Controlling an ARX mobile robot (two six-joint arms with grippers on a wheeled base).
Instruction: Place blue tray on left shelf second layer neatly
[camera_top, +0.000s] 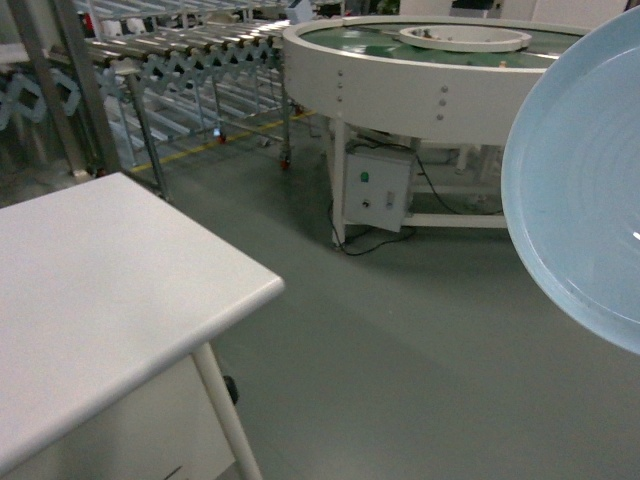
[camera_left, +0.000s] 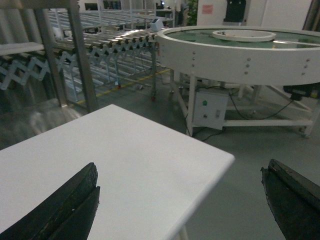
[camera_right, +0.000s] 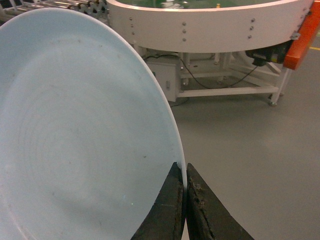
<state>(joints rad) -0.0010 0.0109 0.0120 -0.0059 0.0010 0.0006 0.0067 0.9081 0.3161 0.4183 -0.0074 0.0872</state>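
My right end effector (camera_right: 185, 192) pinches the tray (camera_right: 80, 130) by its thin rim, held tilted in the air, right of the counter (camera_top: 100, 290). It looks glossy, stiff and probably slippery in so narrow a bite; my left end effector (camera_left: 180, 200) hangs wide open, empty.

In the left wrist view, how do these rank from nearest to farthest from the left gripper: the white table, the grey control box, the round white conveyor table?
From the left gripper:
1. White table: directly beneath and ahead of the gripper.
2. Grey control box: on the round conveyor's frame beyond the table's far corner, centre-right.
3. Round white conveyor table: above and behind the box, upper right.
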